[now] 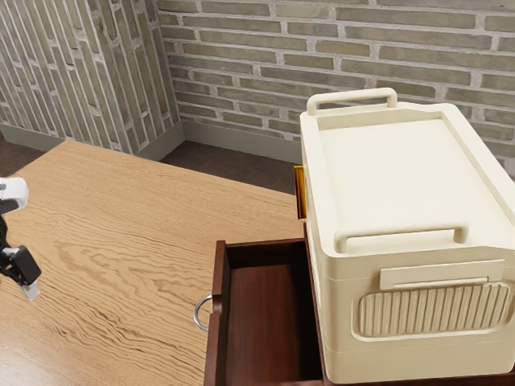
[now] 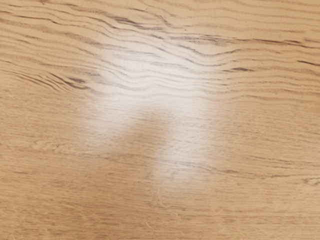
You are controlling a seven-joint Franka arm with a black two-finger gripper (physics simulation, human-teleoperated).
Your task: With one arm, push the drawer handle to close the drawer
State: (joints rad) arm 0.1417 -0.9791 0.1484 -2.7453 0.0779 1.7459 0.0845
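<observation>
Ext. view: black gripper (image 1: pixel 30 289) w/ pale tip is above a light-brown wood table (image 1: pixel 121 233), at ext. view's far left; can't tell how far the jaws are open or if they hold anything. Dark red-brown wooden drawer (image 1: pixel 269 322) stands open, near side, ctr., extending left from beside a cream ridged box (image 1: pixel 394 177) w/ two bar handles. Silver metal ring handle (image 1: pixel 197 314) is on drawer's left-facing front, well apart from gripper. Grey-green brick wall (image 1: pixel 322 60) is at far side.

Wrist view: table's wavy dark grain, w/ pale glare around a darker patch.
</observation>
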